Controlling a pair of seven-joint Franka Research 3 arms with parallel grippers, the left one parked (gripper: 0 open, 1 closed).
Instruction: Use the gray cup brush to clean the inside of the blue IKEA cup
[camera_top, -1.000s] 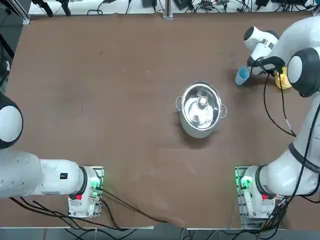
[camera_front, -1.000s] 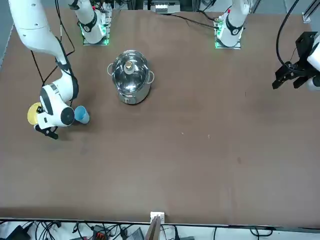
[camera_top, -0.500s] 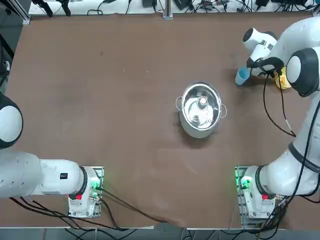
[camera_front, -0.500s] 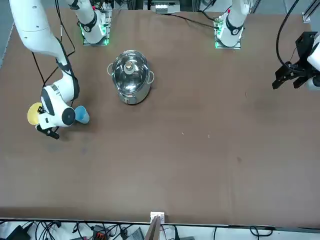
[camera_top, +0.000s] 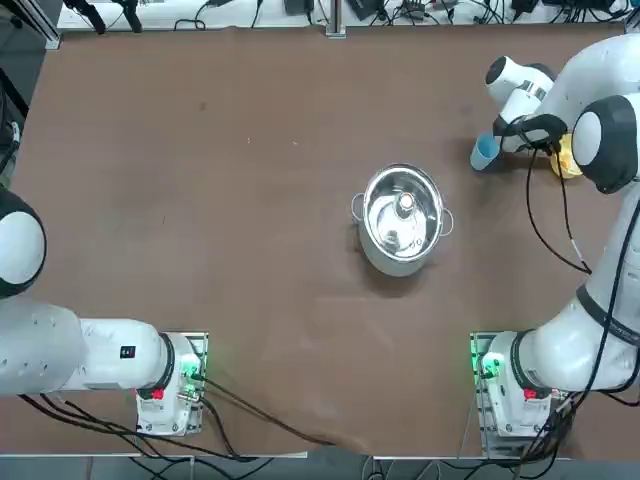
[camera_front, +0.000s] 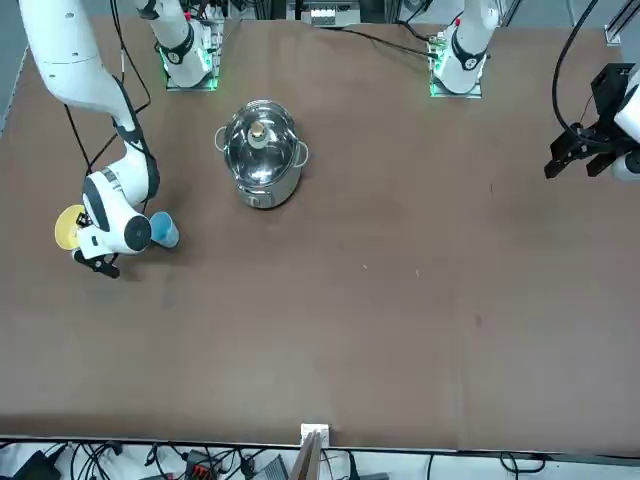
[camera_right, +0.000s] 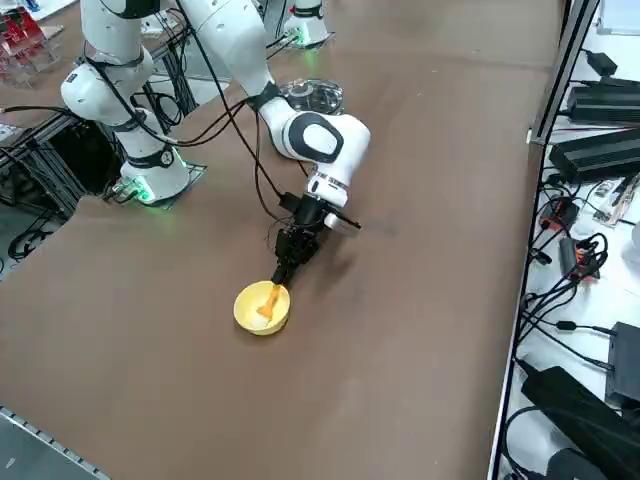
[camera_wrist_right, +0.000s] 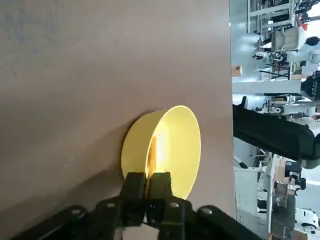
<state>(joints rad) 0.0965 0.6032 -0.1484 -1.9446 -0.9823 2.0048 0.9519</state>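
Note:
The gray cup brush (camera_wrist_right: 154, 150) looks orange and lies inside the yellow bowl (camera_wrist_right: 182, 145), one end sticking over the rim. My right gripper (camera_wrist_right: 147, 184) is at that rim, its black fingers shut on the brush's end. In the right side view the gripper (camera_right: 283, 272) reaches down to the bowl (camera_right: 250, 315) with the orange brush (camera_right: 268, 302) in it. The blue IKEA cup (camera_top: 484, 152) stands upright on the table just beside my right wrist, on the side away from the bowl; it also shows in the front view (camera_front: 166, 231).
A steel pot (camera_top: 402, 218) with a lid stands mid-table, well away from the cup and bowl. The bowl (camera_top: 568, 162) sits near the table's right edge. Cables hang from my right arm over the table.
My right gripper's fingers have shut on the brush's end at the bowl's rim. The arm, cup and bowl have barely moved.

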